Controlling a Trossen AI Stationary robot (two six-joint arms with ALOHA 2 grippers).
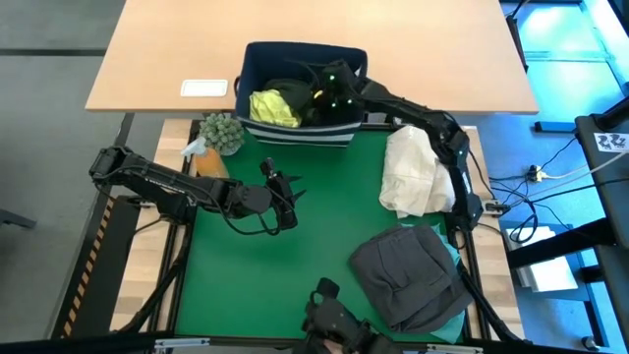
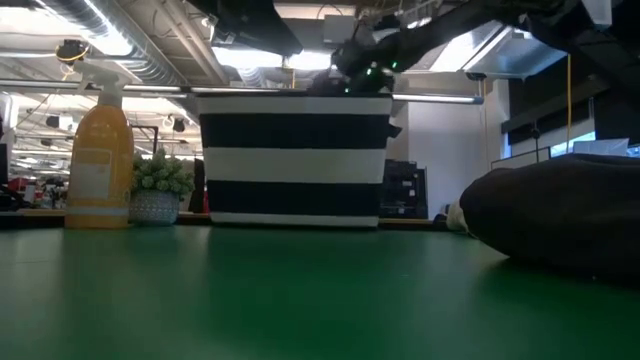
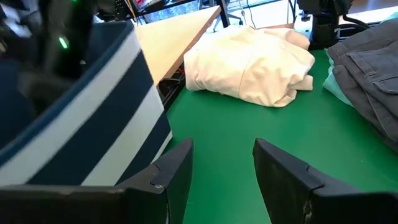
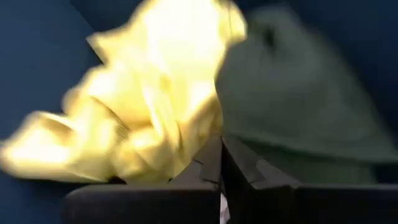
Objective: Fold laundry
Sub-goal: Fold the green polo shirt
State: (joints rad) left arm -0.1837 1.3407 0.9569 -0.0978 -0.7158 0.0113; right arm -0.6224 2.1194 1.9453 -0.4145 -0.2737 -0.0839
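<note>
Two dark, matte, jointed arms are seen; black cables are looped beside the left arm's forearm; small green lights are lit on the right arm's wrist; the left gripper (image 3: 224,180) is formed of two broad, flat, black fingers with bevelled edges; the right gripper (image 4: 221,163) is likewise formed of wedge-shaped black fingers.

There were two dark robot arms, each ending in one gripper: the left gripper (image 1: 292,189) and the right gripper (image 1: 329,93). Five pieces of cloth could be counted: one yellow-green shirt (image 1: 274,106) and one dark garment (image 1: 300,93) in the single striped bin (image 1: 295,135), one cream bundle (image 1: 414,172), one grey garment (image 1: 409,275) and one teal cloth on the one green mat (image 1: 285,275). One spray bottle (image 2: 98,160) and one small potted plant (image 2: 159,190) stood beside the bin.
</note>
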